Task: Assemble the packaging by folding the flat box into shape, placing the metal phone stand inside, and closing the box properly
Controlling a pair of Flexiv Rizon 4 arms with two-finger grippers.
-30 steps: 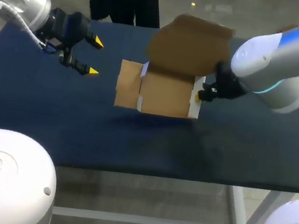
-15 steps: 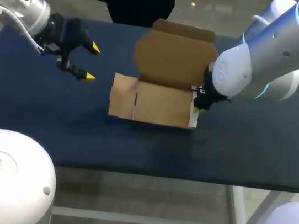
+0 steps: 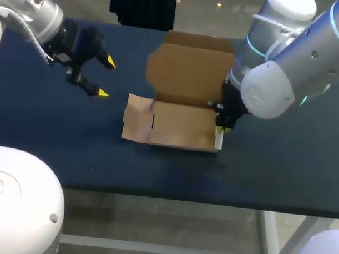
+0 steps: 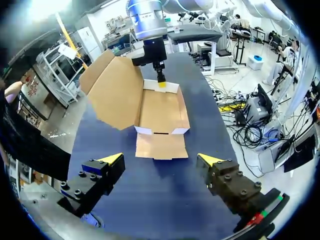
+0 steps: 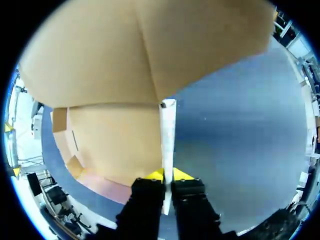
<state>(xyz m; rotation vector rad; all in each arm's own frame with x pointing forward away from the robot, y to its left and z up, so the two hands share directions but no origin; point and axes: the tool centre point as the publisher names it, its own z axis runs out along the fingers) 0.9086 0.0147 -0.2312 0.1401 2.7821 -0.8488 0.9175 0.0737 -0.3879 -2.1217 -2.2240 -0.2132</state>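
At the middle of the dark worktop (image 3: pixel 60 143) sits the cardboard box (image 3: pixel 179 127), its tray open upward and its lid (image 3: pixel 189 73) standing up from the 12 o'clock edge. My right arm comes in from the 2 o'clock corner, bends steeply down, and sets the right claw (image 3: pixel 221 125) on the tray's 3 o'clock side. In the right wrist view the right claw (image 5: pixel 168 176) is clenched on the box's thin white side wall (image 5: pixel 168 130), one yellow tip on either face of it, with the brown tray floor on one side and bare worktop on the other.

My left arm enters from the 10 o'clock corner and holds the left claw (image 3: pixel 105 77) above the worktop at the box's 9 o'clock, well apart from it, its fingers spread wide with nothing between them. In the left wrist view the box (image 4: pixel 162 112) lies straight ahead of the left claw (image 4: pixel 161 160), and a side flap (image 4: pixel 161 146) lies flat toward the tips.
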